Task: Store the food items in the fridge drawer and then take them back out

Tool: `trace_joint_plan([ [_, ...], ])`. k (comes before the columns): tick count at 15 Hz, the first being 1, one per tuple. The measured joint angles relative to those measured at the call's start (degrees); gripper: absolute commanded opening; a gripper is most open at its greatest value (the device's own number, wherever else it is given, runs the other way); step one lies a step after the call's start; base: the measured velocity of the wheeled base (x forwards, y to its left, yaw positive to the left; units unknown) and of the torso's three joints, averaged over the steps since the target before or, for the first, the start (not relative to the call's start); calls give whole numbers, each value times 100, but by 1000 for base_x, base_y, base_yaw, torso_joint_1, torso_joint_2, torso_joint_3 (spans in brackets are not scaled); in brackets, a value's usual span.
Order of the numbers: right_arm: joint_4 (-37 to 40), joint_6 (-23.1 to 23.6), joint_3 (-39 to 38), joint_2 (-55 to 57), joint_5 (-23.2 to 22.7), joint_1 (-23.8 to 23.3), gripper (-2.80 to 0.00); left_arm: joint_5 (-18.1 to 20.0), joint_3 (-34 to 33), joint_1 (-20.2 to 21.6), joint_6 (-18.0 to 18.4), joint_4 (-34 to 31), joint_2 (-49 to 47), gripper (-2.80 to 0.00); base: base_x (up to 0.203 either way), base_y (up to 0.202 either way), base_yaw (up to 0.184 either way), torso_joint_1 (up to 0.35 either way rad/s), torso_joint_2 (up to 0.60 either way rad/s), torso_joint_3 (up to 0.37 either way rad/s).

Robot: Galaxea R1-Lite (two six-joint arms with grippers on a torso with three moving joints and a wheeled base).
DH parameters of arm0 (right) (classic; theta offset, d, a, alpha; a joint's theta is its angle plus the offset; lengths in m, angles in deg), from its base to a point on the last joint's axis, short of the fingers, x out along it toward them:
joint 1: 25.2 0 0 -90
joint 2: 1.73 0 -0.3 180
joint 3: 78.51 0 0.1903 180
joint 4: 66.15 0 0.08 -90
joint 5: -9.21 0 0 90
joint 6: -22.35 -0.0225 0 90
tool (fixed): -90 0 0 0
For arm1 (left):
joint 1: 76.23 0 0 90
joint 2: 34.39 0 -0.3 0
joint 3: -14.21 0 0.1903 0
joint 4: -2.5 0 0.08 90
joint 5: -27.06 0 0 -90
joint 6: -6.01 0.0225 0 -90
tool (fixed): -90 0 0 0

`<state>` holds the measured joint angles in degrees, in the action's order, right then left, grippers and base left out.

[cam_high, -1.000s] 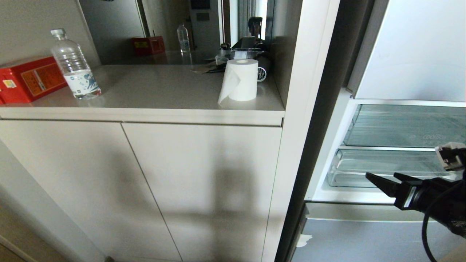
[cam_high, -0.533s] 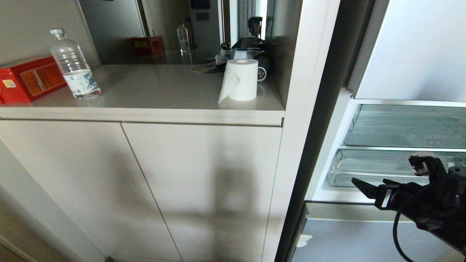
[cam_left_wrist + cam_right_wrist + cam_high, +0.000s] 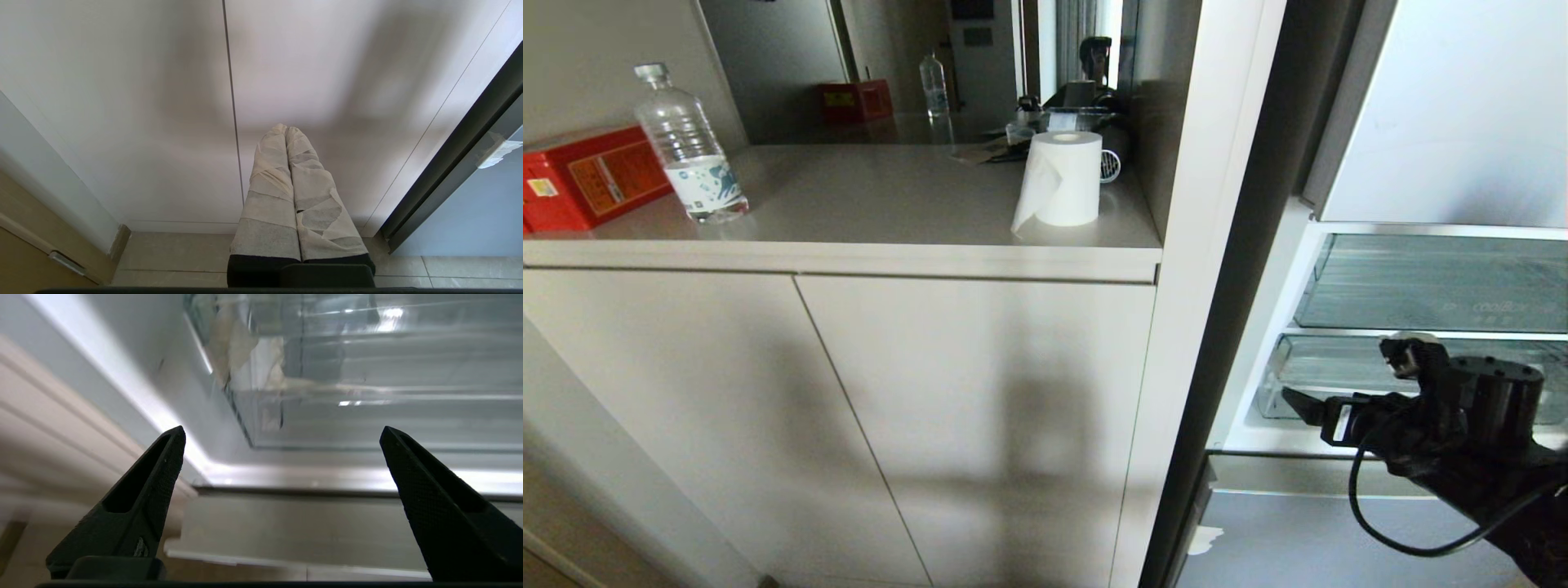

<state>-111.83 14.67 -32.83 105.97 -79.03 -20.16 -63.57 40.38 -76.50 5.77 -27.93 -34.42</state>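
The black right tool hangs spread and empty before the wide clear plastic fridge drawer; no food shows inside. The taped left tool, pressed together, points at pale cabinet doors. On the beige surface stand a white paper roll, a clear labelled water bottle and a red box, its print probably too small to read.

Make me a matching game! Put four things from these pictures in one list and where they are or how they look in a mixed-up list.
Things:
1. water bottle
2. paper roll
3. right gripper
4. left gripper

Place or state:
A. fingers wide open, in front of the fridge drawer
B. fingers shut together, wrapped in pale tape, pointing at the cabinet doors
C. beside the red box on the counter
D. white, upright near the counter's right end

Pairs: 1-C, 2-D, 3-A, 4-B
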Motion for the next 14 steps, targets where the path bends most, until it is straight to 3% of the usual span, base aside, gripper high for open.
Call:
trace_joint_plan([
  [14,-24,0,529,184,445,254,0,1,0,0,0,0,0,-280,0,0,0,0,0,0],
])
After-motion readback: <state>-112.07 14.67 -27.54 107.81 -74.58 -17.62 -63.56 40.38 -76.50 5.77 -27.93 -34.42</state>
